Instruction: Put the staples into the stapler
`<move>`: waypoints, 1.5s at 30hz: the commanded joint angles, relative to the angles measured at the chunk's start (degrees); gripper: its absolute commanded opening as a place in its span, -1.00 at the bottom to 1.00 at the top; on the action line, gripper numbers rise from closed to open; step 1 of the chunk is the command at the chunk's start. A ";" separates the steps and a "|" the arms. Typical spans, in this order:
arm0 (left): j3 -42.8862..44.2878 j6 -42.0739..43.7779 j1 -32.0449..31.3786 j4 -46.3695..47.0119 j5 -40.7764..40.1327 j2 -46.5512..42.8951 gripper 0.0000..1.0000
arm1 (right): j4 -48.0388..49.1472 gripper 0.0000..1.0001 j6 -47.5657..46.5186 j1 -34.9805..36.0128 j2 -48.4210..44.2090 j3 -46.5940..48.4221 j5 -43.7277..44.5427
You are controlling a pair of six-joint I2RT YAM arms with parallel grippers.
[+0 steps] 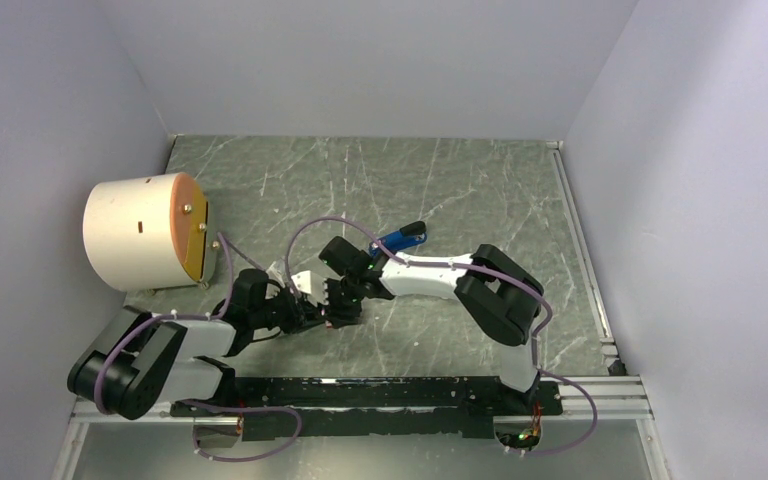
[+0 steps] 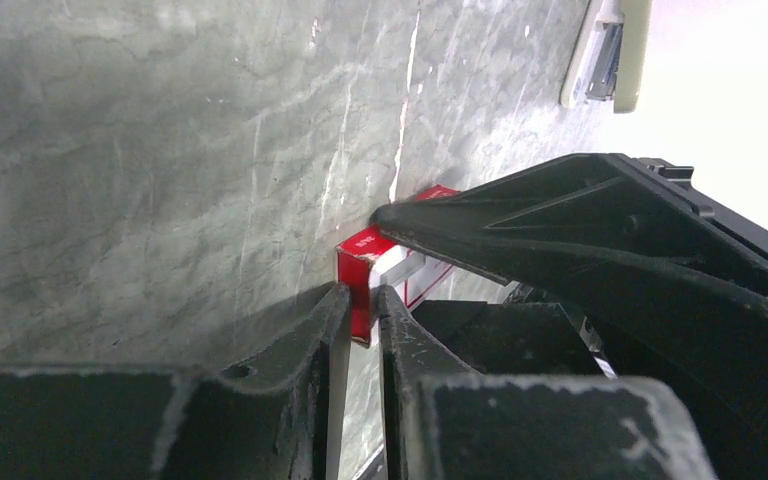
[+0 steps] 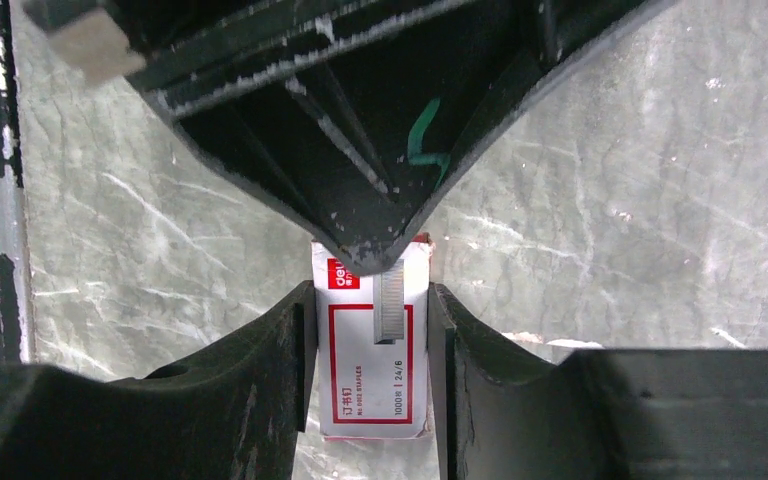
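A small red staple box with a white label (image 3: 370, 380) sits upright between my right gripper's (image 3: 371, 292) fingers, which are opening at its two sides. A short grey strip of staples (image 3: 390, 300) lies against the label, its upper end hidden under my left gripper's tips. My left gripper (image 2: 362, 292) is shut on the box's red end flap (image 2: 358, 275); a shiny strip (image 2: 401, 268) shows just behind it. In the top view both grippers (image 1: 312, 308) (image 1: 342, 303) meet low over the table. The blue stapler (image 1: 400, 238) lies behind the right arm, untouched.
A large beige cylinder (image 1: 145, 232) lies on its side at the left wall. A pale beige bar (image 2: 605, 55) shows beyond the grippers in my left wrist view. The grey marbled tabletop (image 1: 480, 190) is walled on three sides.
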 commanded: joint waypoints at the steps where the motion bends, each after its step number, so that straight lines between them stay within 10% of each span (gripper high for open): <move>1: -0.28 -1.53 -0.42 7.02 5.47 0.41 -0.63 | 7.77 -0.13 0.98 1.89 1.38 3.49 -2.73; 17: 0.90 2.84 -0.33 -4.17 -0.15 -3.95 -0.62 | 7.09 0.13 1.28 1.50 -2.53 -0.43 2.09; 31: 5.20 7.01 -0.15 -19.22 -7.41 -10.06 0.04 | 22.15 0.38 22.87 -4.46 -23.74 -18.11 4.75; 45: 9.93 11.58 -0.15 -34.17 -12.09 -17.63 0.09 | -12.24 0.42 61.19 -2.14 -15.45 -1.74 36.72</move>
